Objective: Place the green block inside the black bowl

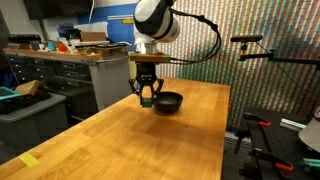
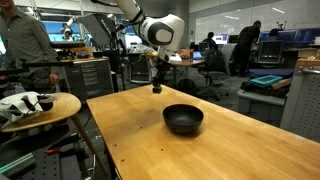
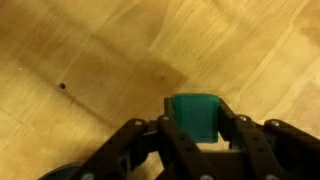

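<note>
Clamping the green block [image 3: 195, 113] in its jaws, the tool [image 3: 198, 135] hangs above the wooden desk [image 3: 80, 50], the block lifted clear of the surface. In an exterior view the black bowl [image 2: 183, 119] rests on the desk, near the tool but apart from it, the block not inside it.

Block [image 3: 195, 116] in gripper [image 1: 148, 98] over table [image 1: 140, 145], bowl [image 2: 183, 119] on table nearby.
</note>
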Motion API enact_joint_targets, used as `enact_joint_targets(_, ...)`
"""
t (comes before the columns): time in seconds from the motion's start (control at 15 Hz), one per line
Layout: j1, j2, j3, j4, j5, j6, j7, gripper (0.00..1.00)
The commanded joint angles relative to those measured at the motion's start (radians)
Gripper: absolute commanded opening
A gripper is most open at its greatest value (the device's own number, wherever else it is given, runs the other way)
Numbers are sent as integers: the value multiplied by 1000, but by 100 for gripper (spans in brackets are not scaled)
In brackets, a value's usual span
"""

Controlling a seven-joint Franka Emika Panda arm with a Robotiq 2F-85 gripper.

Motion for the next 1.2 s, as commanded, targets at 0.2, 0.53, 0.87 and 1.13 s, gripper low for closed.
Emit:
enact_joint_targets(0.2, -75, -63, -40, -62, 106, -8, -34, 18)
enact_joint_targets(0.53, -120, -41, -70, -57, 150, -11, -25, 18)
enact_joint_targets(0.87, -148, -12, -103, -48, 156, -20, -2, 18)
enact_joint_targets(1.13, -147, 32, -132, -26, 126, -35, 31, 18)
